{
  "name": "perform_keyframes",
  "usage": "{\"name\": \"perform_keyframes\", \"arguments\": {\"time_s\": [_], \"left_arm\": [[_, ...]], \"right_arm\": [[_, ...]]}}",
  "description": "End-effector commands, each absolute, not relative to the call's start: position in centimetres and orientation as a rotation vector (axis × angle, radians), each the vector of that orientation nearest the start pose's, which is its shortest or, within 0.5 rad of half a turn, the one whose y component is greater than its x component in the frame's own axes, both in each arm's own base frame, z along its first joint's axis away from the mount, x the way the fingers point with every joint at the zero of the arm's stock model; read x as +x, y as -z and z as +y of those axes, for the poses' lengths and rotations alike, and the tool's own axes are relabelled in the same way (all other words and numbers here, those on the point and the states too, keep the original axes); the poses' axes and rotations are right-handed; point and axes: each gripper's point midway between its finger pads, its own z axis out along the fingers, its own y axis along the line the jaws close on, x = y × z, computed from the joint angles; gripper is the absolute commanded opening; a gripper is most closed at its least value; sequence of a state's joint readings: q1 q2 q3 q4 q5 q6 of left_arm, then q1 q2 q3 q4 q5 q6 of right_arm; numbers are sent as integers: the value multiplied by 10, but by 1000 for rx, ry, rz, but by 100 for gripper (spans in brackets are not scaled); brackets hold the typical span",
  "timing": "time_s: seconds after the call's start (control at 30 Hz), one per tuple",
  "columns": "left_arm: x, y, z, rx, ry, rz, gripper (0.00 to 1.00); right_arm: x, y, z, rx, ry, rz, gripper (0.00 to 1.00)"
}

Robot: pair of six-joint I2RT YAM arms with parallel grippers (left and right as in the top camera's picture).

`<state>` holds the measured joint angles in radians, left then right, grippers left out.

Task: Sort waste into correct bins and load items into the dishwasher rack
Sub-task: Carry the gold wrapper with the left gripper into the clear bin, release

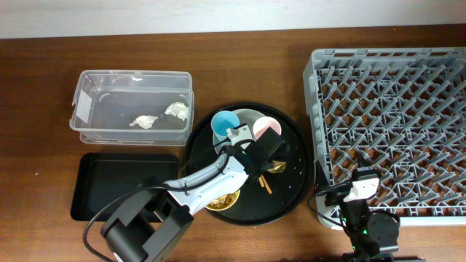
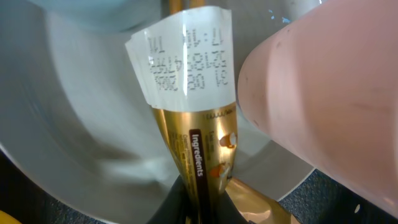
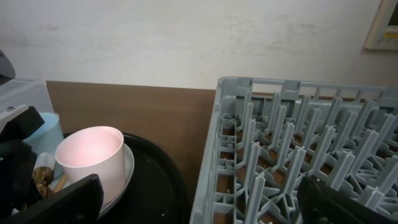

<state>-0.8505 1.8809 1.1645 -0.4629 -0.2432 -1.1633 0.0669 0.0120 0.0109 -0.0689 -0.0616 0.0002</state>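
Gold wrapper (image 2: 200, 158), left wrist view: I read its lower end as pinched in the left jaws. Its long axis runs straight out from them, white label at the far end. It's over the plate (image 2: 74, 124), pink cup (image 2: 323, 106) just beside it. Overhead: left gripper (image 1: 264, 149) over the round tray (image 1: 291, 207), clear tub (image 1: 109, 127) off to the left, so my left arm is nearer. Right wrist: right gripper (image 3: 205, 208) jaws wide, holding nothing, by the rack (image 3: 280, 124).
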Motion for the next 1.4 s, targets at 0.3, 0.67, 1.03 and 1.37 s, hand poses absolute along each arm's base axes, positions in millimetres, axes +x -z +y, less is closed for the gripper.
{"name": "perform_keyframes", "arguments": {"time_s": [0.3, 0.67, 1.03, 1.37], "left_arm": [[310, -63, -276, -485, 294, 2600, 15], [310, -78, -277, -485, 332, 2577, 0], [345, -205, -213, -335, 331, 2267, 4], [412, -188, -47, -815, 71, 2139, 4]], "right_arm": [[244, -157, 30, -109, -115, 1641, 98], [244, -157, 30, -109, -115, 1641, 98], [244, -157, 30, -109, -115, 1641, 98], [244, -157, 30, -109, -115, 1641, 98]]}}
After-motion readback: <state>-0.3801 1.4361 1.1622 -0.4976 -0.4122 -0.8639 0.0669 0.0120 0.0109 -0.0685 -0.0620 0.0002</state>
